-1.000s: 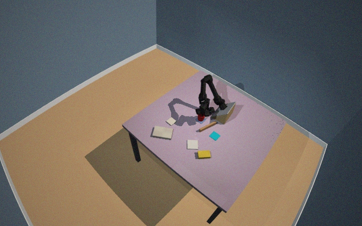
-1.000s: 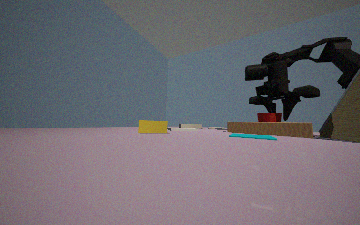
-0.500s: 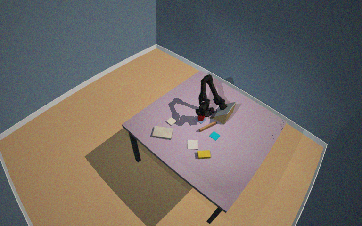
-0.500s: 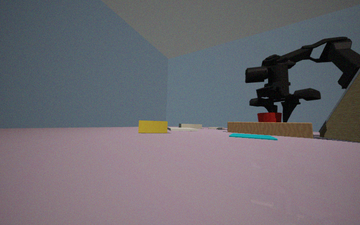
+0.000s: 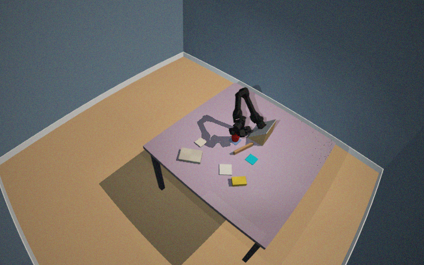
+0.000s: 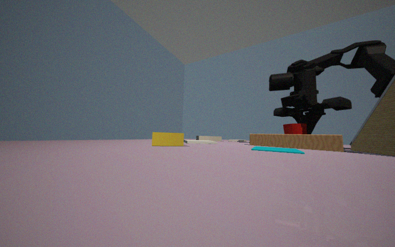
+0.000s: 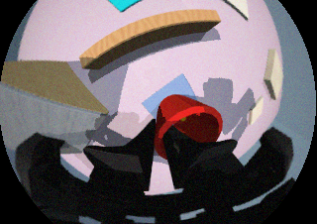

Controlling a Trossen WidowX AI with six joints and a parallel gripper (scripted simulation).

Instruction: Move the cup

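While fingers pinch cup, wooden bar beyond.

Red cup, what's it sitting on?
A light blue pad peeks out beneath the red cup. The cup hides most of it, and the gripper pinching its rim hides part of the cup's inside.

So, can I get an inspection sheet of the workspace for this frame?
Surface: lilac table, several items on it.
Job's things: red cup over the light blue pad; teal pad beyond the wooden bar, nothing on it. Marbles not visible.
Clutter: wooden bar, tan wedge, yellow block, three pale tiles.
Grippers: claw closed on the cup's near wall; the cup looks tilted in the wrist view.
Cables: nothing seen.
Surroundings: tan floor, blue-grey walls; nothing else seen.
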